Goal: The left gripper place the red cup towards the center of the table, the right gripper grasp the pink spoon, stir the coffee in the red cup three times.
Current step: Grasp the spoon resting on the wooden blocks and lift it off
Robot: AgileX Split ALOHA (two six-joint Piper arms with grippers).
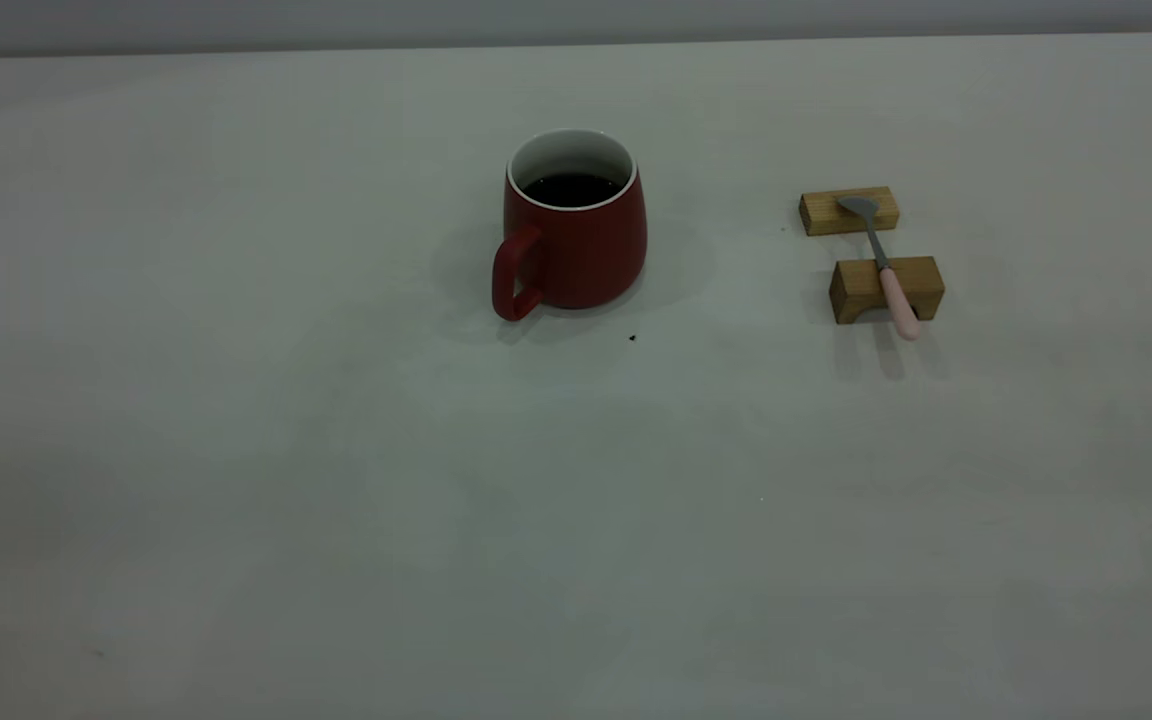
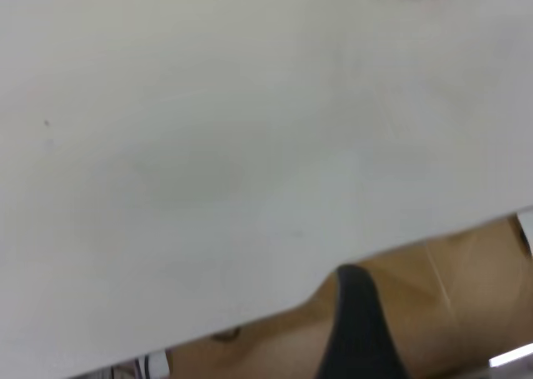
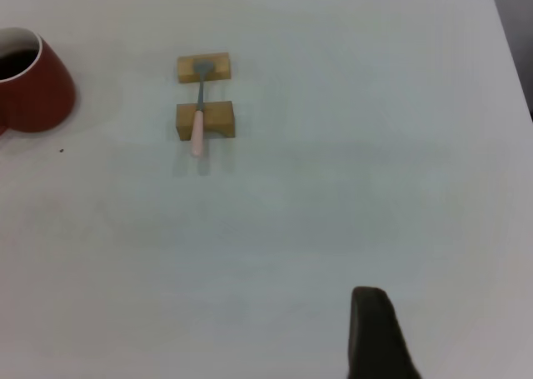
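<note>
The squat dark-red cup [image 1: 576, 235] with a white interior stands upright near the middle of the pale grey-white table [image 1: 236, 480], its loop handle turned toward the camera and to the exterior view's left; dark coffee [image 1: 572, 189] fills its lower part. To the exterior view's right, well apart from the cup, the slim spoon with a grey metal bowl and pale pink handle [image 1: 884, 265] bridges two tan wooden blocks [image 1: 886, 288]: the bowl rests on the farther block, the stem crosses the nearer one, and the pink end overhangs its front face, clear of the table. The spoon's long axis runs roughly away from the camera, bowl far, handle near. Neither arm appears in the exterior view. The right gripper [image 3: 379, 337] shows only one dark finger in its wrist view, held above bare table with the spoon ahead of it and the cup farther off to one side; the left gripper [image 2: 358, 329] likewise shows a single dark finger near the table edge, with neither object in sight. Whether either gripper is spread or closed cannot be told. The cup already sits centrally, so the left arm's step appears complete; the raised, overhanging handle is judged the likeliest grasp point, and the right arm is the nearer to it.
</note>
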